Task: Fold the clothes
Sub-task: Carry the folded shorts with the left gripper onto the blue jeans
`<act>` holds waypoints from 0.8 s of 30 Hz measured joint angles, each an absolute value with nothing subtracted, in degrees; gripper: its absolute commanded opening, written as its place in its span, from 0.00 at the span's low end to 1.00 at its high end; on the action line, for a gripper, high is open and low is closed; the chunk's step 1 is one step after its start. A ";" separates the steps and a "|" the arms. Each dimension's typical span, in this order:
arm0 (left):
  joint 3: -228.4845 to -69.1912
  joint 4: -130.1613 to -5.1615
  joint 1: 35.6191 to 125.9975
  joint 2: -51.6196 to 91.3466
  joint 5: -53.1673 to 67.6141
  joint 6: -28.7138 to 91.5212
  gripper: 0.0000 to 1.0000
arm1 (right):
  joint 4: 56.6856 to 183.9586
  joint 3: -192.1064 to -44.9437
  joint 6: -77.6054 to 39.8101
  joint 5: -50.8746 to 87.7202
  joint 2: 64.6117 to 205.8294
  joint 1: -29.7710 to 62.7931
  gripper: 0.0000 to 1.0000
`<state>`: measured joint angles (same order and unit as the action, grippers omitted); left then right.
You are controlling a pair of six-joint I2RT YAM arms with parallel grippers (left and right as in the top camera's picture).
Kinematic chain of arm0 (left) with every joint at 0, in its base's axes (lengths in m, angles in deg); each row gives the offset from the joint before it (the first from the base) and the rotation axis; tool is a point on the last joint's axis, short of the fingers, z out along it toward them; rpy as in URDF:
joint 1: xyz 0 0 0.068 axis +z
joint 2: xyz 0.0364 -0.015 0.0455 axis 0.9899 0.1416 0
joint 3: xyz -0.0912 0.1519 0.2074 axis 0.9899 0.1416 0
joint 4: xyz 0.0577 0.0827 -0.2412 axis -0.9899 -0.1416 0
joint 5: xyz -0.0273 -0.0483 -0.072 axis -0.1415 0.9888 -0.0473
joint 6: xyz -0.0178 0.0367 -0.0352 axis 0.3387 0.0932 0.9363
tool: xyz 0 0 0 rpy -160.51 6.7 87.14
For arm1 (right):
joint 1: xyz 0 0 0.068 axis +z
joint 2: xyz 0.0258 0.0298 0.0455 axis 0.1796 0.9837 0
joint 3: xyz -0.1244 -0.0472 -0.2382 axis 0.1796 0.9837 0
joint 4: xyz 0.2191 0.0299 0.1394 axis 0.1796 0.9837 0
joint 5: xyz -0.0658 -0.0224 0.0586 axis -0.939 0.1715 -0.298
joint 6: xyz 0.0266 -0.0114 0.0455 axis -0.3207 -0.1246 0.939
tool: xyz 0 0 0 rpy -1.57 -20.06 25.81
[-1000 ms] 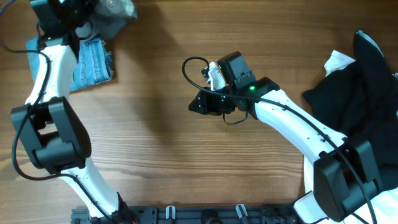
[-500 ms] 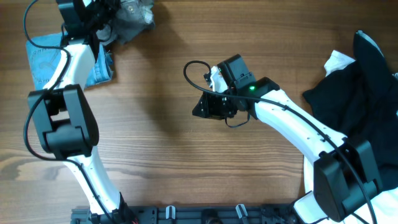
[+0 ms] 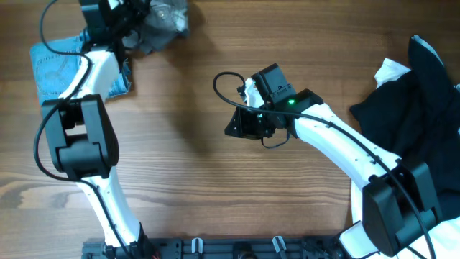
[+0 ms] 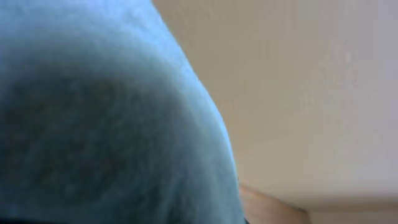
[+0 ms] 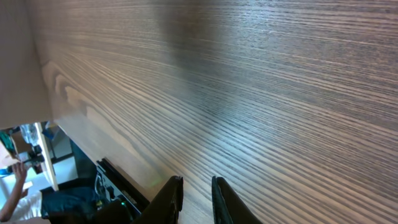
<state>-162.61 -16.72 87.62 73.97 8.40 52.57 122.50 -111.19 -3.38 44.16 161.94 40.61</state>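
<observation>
Left fingers (image 3: 136, 23) stay clamped on the grey shorts (image 3: 167, 20) (seemingly bunched; wrist view half cloth), carried through the air above the tabletop's (image 3: 187, 180) far edge; right fingers (image 5: 170, 199) barely parted, empty.

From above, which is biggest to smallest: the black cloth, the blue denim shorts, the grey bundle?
Largest: black cloth.
Then blue denim shorts, partly under the left arm.
Smallest: grey bundle, though the picture's edge crops it.
</observation>
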 measured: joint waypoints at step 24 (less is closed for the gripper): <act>-162.91 -32.74 103.24 73.99 18.92 42.80 0.04 | 124.62 -111.19 -4.78 43.04 161.94 40.61 0.21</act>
<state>-162.91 -32.74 103.24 73.99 18.92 42.80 124.62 -111.19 -4.78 43.04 161.94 40.61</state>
